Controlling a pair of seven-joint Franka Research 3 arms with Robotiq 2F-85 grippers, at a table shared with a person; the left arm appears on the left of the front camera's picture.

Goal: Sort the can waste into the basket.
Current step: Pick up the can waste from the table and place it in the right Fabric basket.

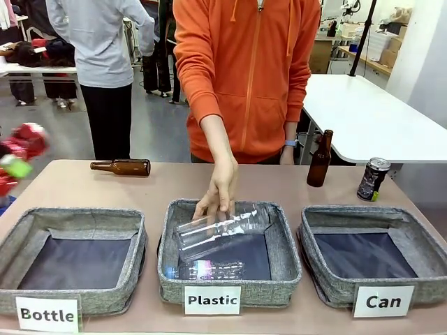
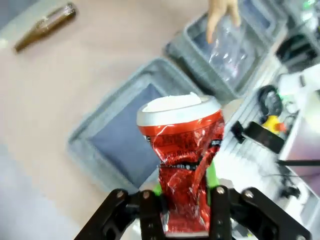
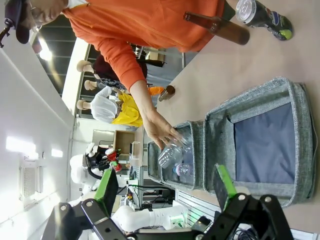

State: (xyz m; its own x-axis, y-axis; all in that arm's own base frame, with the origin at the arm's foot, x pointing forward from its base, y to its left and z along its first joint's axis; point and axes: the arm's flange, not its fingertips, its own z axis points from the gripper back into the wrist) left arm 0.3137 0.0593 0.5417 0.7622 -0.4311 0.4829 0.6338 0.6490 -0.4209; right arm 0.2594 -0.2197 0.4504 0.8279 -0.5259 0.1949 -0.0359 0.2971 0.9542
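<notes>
Left gripper clamped low on the crushed red can, held high over the Bottle basket, probably to clear the rims. Can basket is far right and empty. Dark can stands behind it. Right gripper is wide open, holding nothing.

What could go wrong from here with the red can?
1. The red can is pinched by its crumpled lower end in the left fingers; it might slip out near the Bottle basket.
2. Reaching the Can basket means crossing the Plastic basket, where the person's hand is.
</notes>
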